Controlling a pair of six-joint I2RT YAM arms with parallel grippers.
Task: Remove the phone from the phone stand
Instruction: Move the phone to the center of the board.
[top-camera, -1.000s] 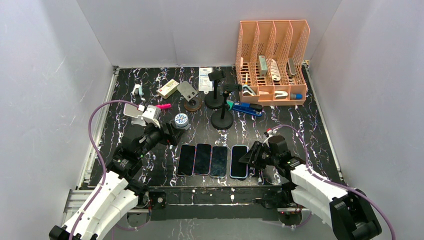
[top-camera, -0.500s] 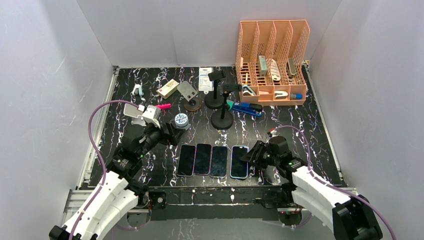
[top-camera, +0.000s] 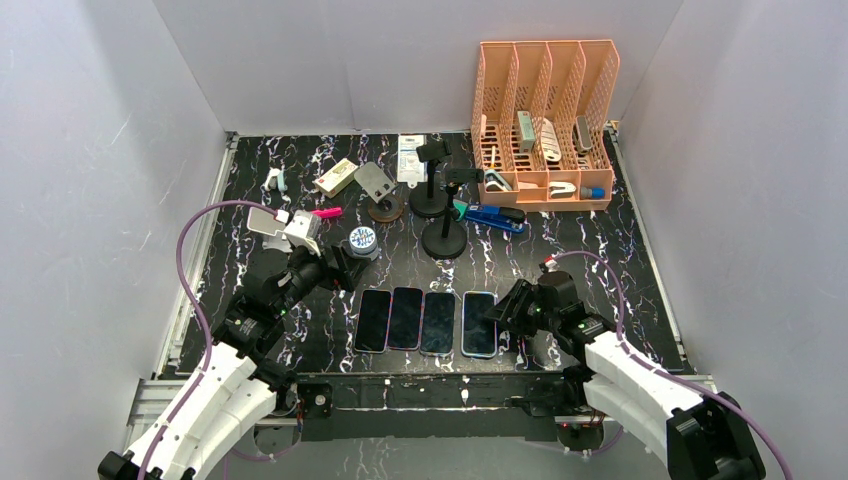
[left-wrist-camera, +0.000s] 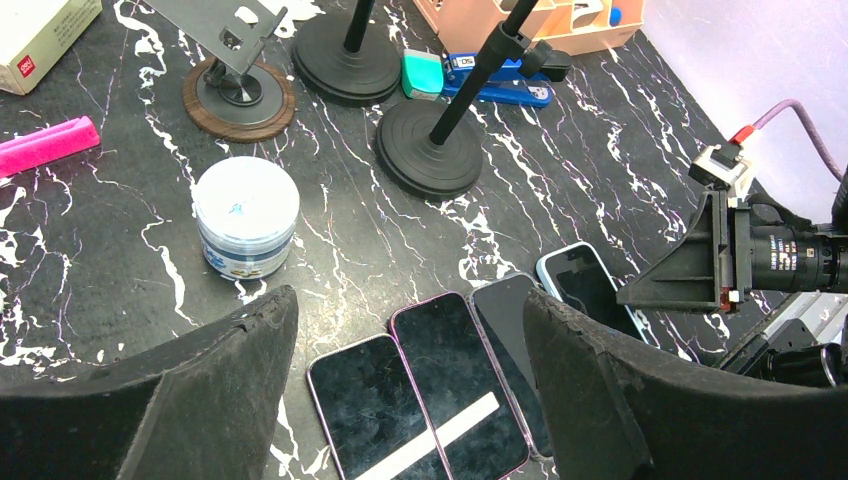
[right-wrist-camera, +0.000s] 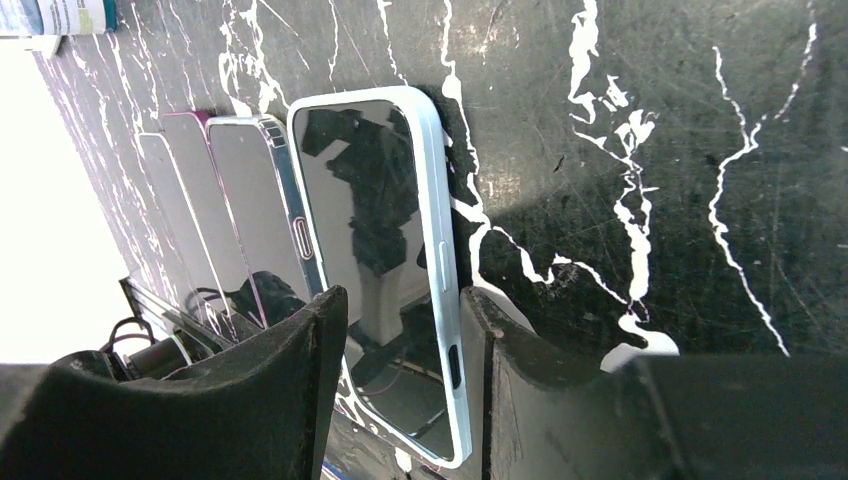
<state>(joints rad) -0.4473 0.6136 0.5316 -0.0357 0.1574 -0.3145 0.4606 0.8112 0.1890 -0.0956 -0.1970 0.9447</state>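
The light-blue-cased phone (right-wrist-camera: 370, 230) lies flat on the table (top-camera: 590, 250), well apart from the black phone stands (top-camera: 444, 236), with my right gripper (right-wrist-camera: 405, 305) parted over its near end and my left gripper (left-wrist-camera: 408, 300) spread wide and empty, so I judge this the release, and next I lift straight clear.

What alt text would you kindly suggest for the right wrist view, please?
A pale-blue-cased smartphone lies flat, screen up, on the black white-veined marble tabletop, seen between the open jaws of the right gripper. Three more glossy-screened phones lie side by side next to it.
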